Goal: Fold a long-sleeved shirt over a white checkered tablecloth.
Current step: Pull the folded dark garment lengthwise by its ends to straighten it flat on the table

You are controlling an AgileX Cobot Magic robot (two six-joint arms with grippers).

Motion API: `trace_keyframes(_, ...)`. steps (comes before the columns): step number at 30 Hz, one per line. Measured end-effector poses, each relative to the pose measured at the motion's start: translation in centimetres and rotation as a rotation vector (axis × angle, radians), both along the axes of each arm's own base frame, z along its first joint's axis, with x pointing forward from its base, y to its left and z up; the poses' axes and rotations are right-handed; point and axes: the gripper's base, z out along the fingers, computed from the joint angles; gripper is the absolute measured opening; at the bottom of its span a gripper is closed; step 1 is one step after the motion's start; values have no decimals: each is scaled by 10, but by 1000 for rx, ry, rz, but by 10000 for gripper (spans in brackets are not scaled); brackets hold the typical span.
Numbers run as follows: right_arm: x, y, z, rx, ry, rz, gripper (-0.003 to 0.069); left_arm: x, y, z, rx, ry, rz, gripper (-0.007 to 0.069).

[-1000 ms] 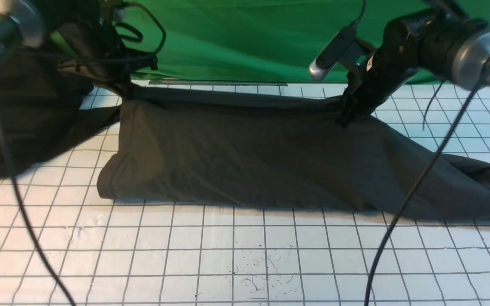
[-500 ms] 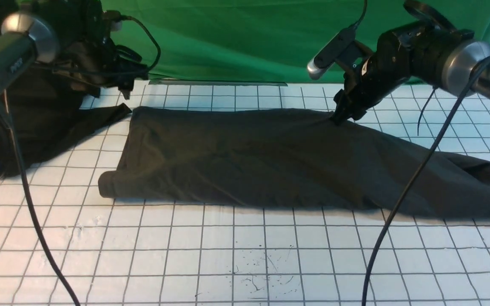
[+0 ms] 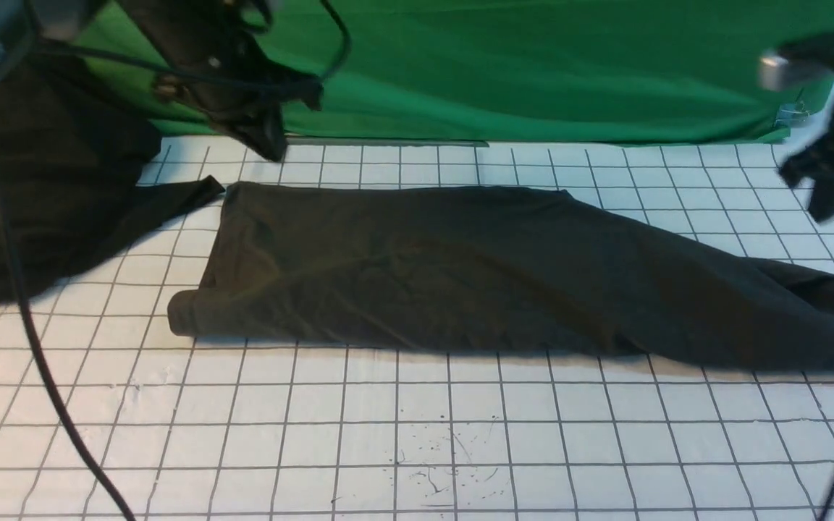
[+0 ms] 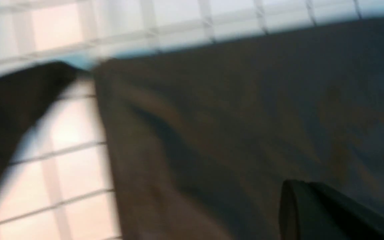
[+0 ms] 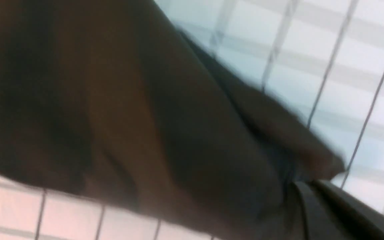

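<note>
The left arm reaches in above the far left corner of the long-sleeved shirt (image 3: pixel 460 268). Its wrist is tipped down, so the left gripper (image 3: pixel 270 147) hangs over the cloth just beyond that corner. It is clear of the fabric, with its jaws together and nothing between them. In the left wrist view one dark finger (image 4: pixel 312 210) shows over the shirt's surface, badly blurred. The right arm is above the shirt's right end and smeared by motion. The right gripper (image 3: pixel 822 206) points downward there, well apart from the shirt, its jaws together and empty. The shirt lies on the white checkered tablecloth (image 3: pixel 417 434) as one long dark band. Its left end is rolled into a thick rounded edge, and its right end is bunched with a loose open fold. To the shirt's left a blacker garment (image 3: pixel 62 181) is heaped, with one pointed tip just beside the shirt's far left corner; whether they touch cannot be told. Behind the shirt, at the tablecloth's far edge, hangs a green cloth (image 3: pixel 533 65). A black cable (image 3: pixel 33 347) droops in front of the shirt's left end, crossing the heaped garment and the squares nearer the camera.
</note>
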Motion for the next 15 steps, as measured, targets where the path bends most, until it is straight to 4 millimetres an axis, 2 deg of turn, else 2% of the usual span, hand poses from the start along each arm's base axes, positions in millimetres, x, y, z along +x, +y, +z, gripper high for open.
trace_keyframes(3,-7,-20,-20,38,60,-49,76,-16,-31,-31,38,87,-85,-4)
trace_keyframes(6,-10,-22,-34,44,66,-33,187,-28,-51,-59,88,99,-145,-4)
trace_keyframes(7,-10,-22,-35,44,65,-32,200,-28,-52,-59,90,98,-147,-4)
trace_keyframes(8,-7,-21,-39,55,51,-33,246,-31,-55,-70,104,96,-157,-4)
trace_keyframes(10,-2,-20,-45,69,31,-38,282,-33,-55,-79,108,97,-156,-4)
trace_keyframes(15,7,-21,-68,79,46,-38,303,-36,-52,-90,129,104,-158,-4)
